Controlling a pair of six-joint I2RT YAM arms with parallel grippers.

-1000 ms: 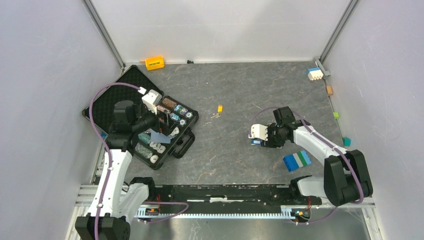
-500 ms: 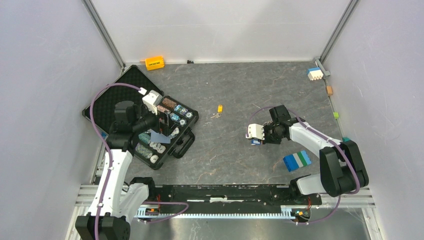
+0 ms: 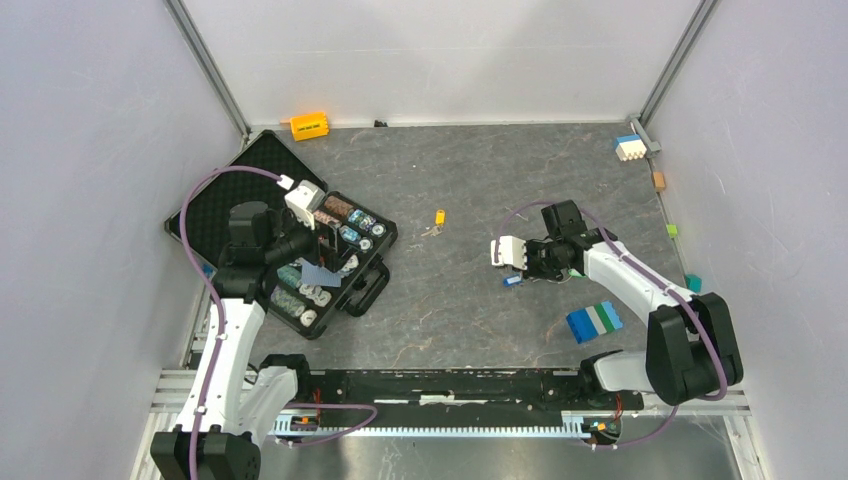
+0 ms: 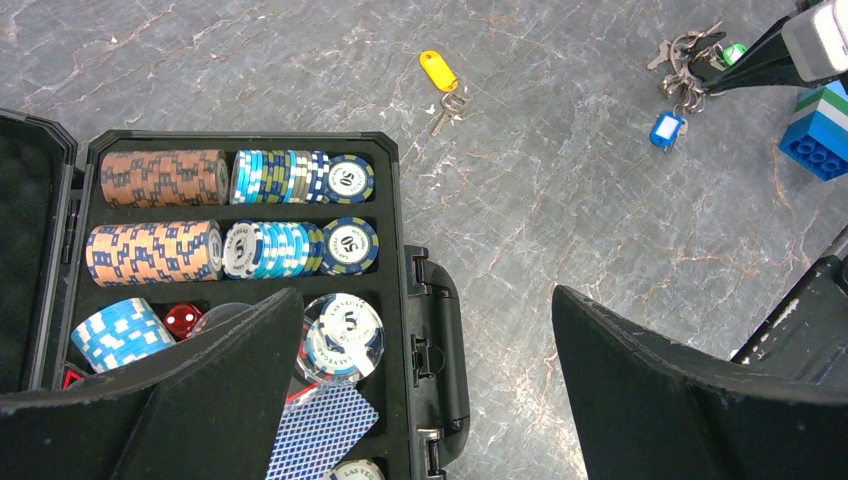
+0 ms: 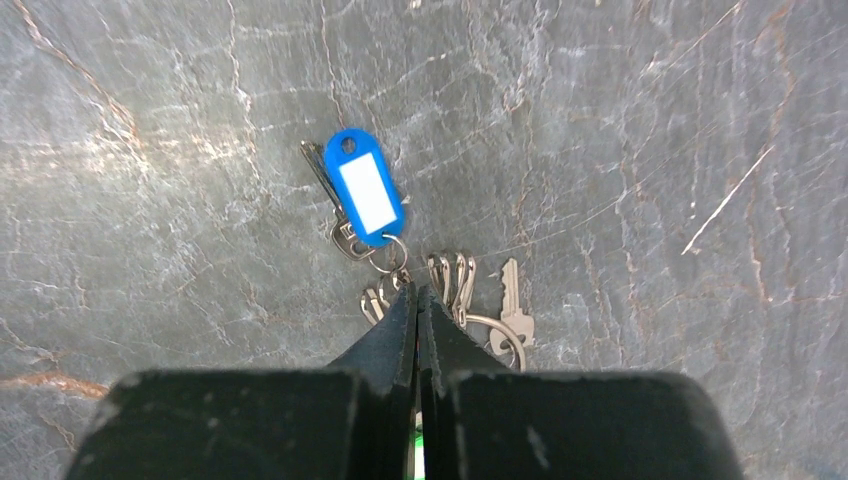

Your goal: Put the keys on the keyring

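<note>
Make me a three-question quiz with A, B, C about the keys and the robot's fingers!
1. Where is the yellow-tag key? A on a shelf; B on the table; C in a cup.
2. The tag ahead of the right fingers is: A blue; B red; C black.
3. The left fingers are: A shut; B wide open; C holding a key.
Answers: B, it lies alone on the grey top; A, the right wrist view shows blue; B, a wide gap parts them.
</note>
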